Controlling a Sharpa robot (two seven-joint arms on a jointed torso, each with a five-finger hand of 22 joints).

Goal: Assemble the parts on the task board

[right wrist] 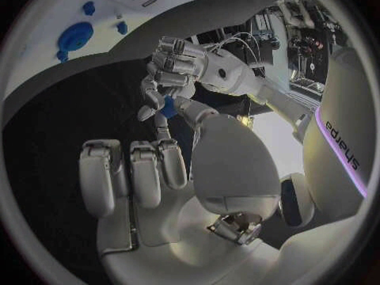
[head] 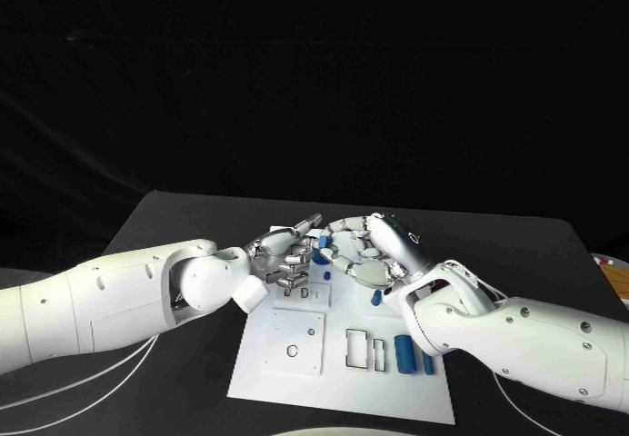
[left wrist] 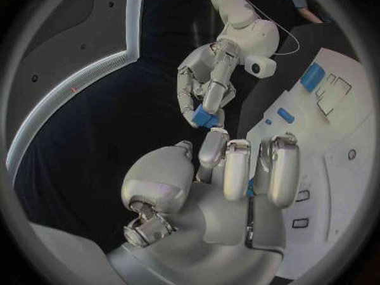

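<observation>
the left silver hand (head: 278, 252) and right silver hand (head: 364, 247) meet fingertip to fingertip above the flat white plastic task board (head: 299, 377), the right pinching a small blue plastic part (left wrist: 205, 117), the left's grasp unclear.

Both arms reach in over the far edge of the task board (head: 344, 386) and the two hands basically meet there, fingers nearly touching. Left hand (head: 282, 252) has its fingers curled in. Right hand (head: 364, 250) faces it, fingers bent and pinching a small blue part (left wrist: 205, 117) at the tips.
</observation>
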